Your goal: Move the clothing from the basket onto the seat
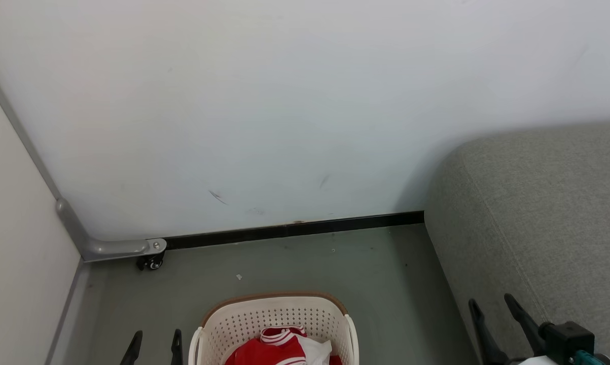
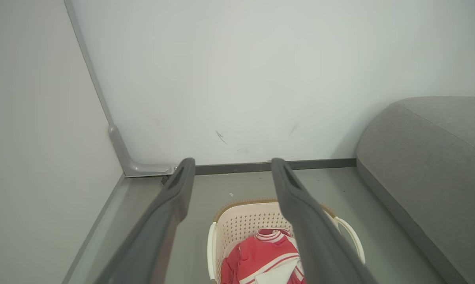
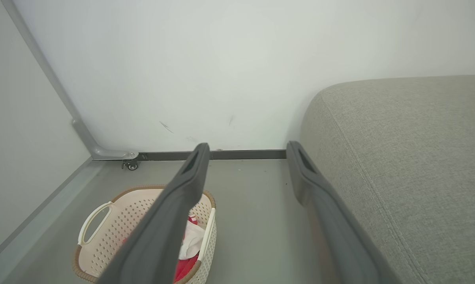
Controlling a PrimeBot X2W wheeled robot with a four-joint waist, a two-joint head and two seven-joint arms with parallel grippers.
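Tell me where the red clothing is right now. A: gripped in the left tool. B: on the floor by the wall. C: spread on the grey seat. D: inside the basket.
D: the clothing lies bunched inside the basket, while the seat is bare where it shows and the left tool is open, holding nothing.

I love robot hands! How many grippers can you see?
2. The left gripper is at the head view's bottom left, beside the basket. The right gripper is at the bottom right, in front of the grey seat. Both are open.
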